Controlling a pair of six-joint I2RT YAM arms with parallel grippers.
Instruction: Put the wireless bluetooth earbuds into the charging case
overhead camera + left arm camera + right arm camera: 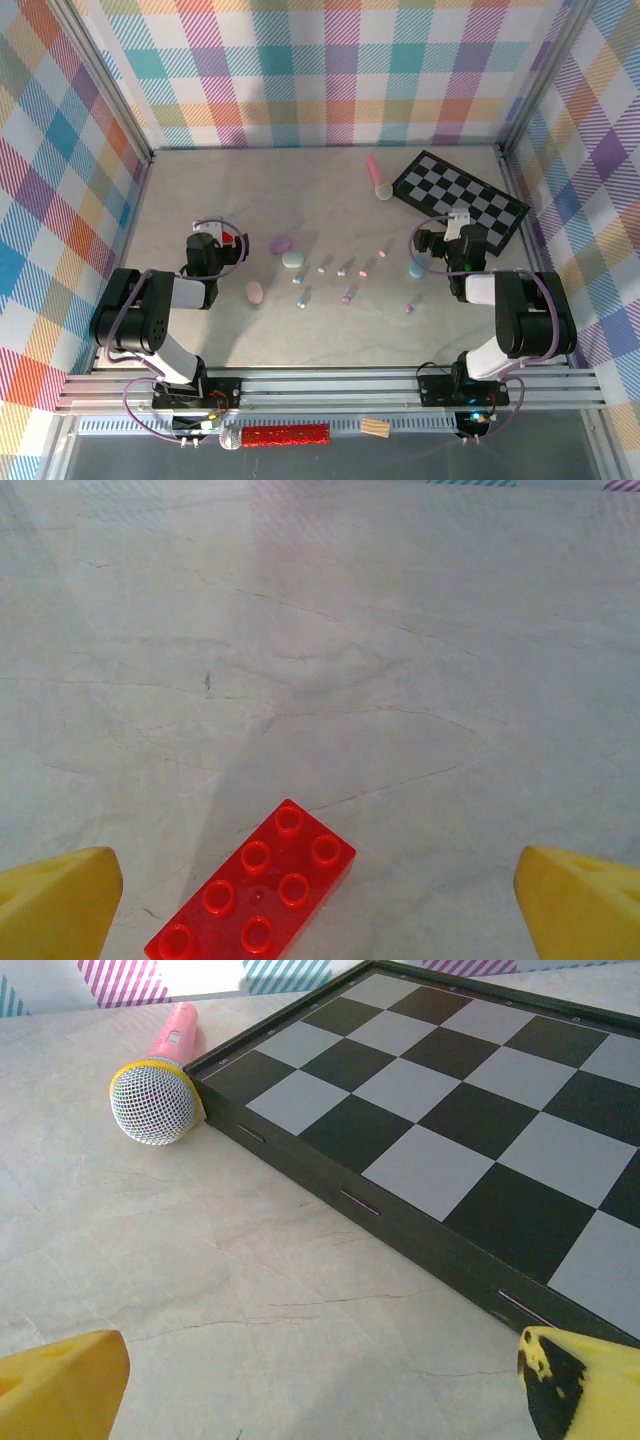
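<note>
Wireless bluetooth earbuds are seen loose on the table, none seated in a case yet. A ragged row is strung out to the right of the mint case, and a few more are scattered nearer the arm bases than that case. Their colours are too small to be sorted reliably.

A purple case lies just beyond the mint case. A pink case lies near it, to the left and closer to the bases. Whether any lid is open cannot be told from above. A blue oval well right of the mint case, beside the right gripper, may be a fourth case; this is unconfirmed.

The left gripper is spread fully with nothing gripped, low over the table left of the mint case. A red brick lies flat between and ahead of its yellow fingers, apparently untouched.

The right gripper is likewise wide apart and empty, far right of the mint case. It is aimed at the checkerboard and the toy microphone just beside its corner, not at any earbud.

Judgement: insertion is not started. Wide jaws are probably set for an approach, and with both arms outboard of the mint case the earbud cluster is left unobstructed. Pinching such small parts is expected to be slip-prone.
</note>
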